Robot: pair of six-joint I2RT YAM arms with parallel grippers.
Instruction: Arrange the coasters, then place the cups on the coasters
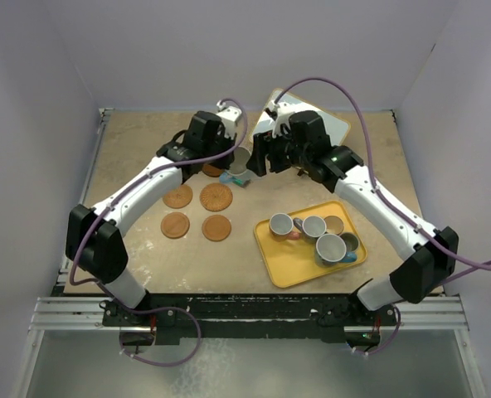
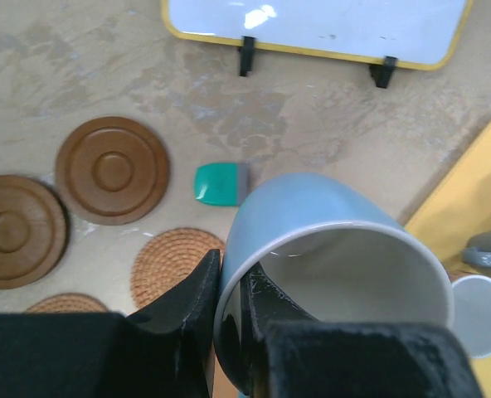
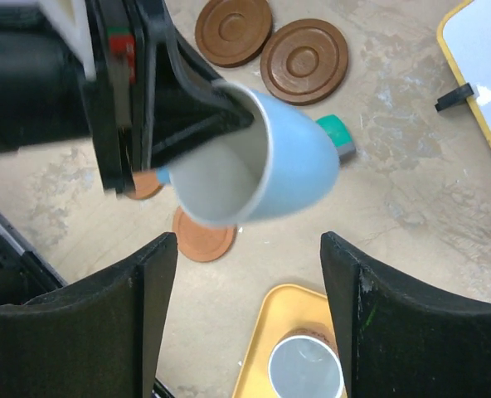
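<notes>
Rim of the blue cup (image 2: 337, 240) sits pinched in the left claw (image 2: 231, 269), one finger pressed on the outside of the wall and the other inside the mouth, so that claw is clamped tight on the cup. The cup hangs tilted above the tabletop (image 1: 129, 141), its pale inside turned back towards the arms, beyond the far-left corner of the yellow tray (image 1: 279, 265).

The right claw (image 3: 245, 315) stands just beside the cup on the tray's side. Its two fingers are spread wide apart with tabletop, the tray's corner and one of the tray's cups showing between them. They touch nothing, and the cup is clear of both.

Four coasters (image 1: 216, 197) lie flat in a square group to the left of the tray, well apart from it. A fifth coaster (image 1: 211, 171) shows partly from under the left arm, further from the tray than the group. A teal block (image 2: 219, 183) lies on the tabletop near the held cup, on the side away from the tray.

The other cups (image 1: 314, 226) stand upright in the tray, crowded towards its far and right side. A whiteboard (image 1: 328, 124) with a yellow rim lies beyond the tray at the back of the tabletop.
</notes>
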